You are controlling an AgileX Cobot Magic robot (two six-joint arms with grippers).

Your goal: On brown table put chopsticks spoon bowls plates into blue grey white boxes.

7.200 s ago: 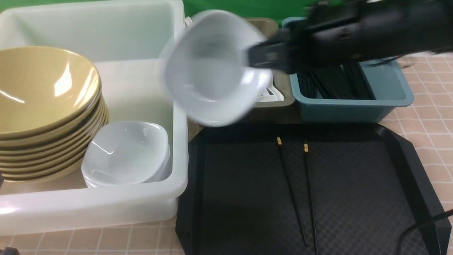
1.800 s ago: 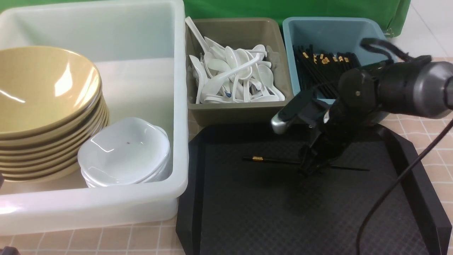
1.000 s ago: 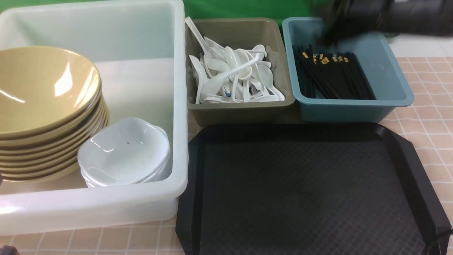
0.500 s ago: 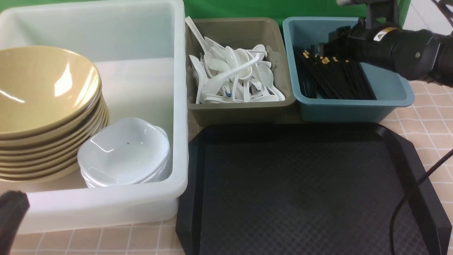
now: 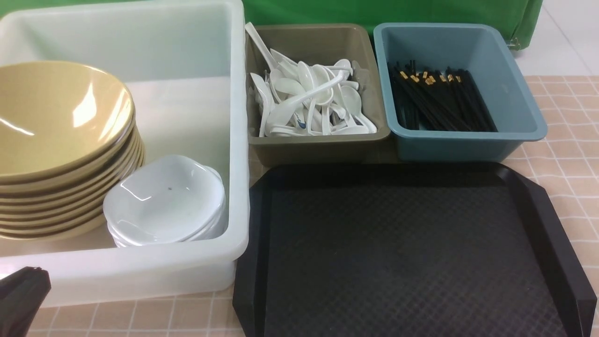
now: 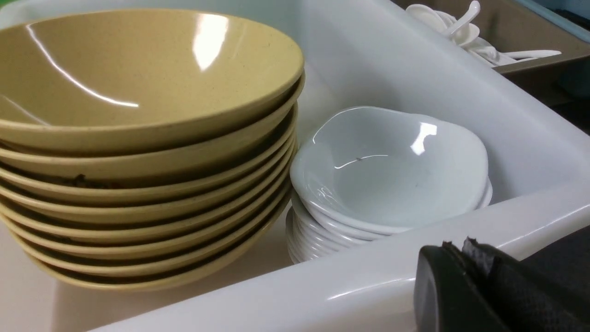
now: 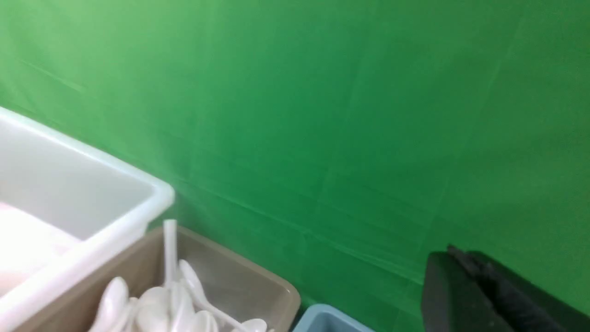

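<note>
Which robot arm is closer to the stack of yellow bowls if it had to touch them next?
Probably left: the left gripper sits shut just outside the white box holding the bowls; the right gripper faces the green backdrop.

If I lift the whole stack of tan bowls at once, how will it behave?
Probably heavy: the tan bowls sit many deep. Their glossy rims look slippery, so they may slide apart. Lifting could nudge the white plates, which sit right beside them.

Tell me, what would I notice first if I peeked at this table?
Probably the tall stack of shiny tan bowls in the big white box on the left, with small white plates stacked beside it. In front of the grey box of spoons lies a big black tray, bare.
</note>
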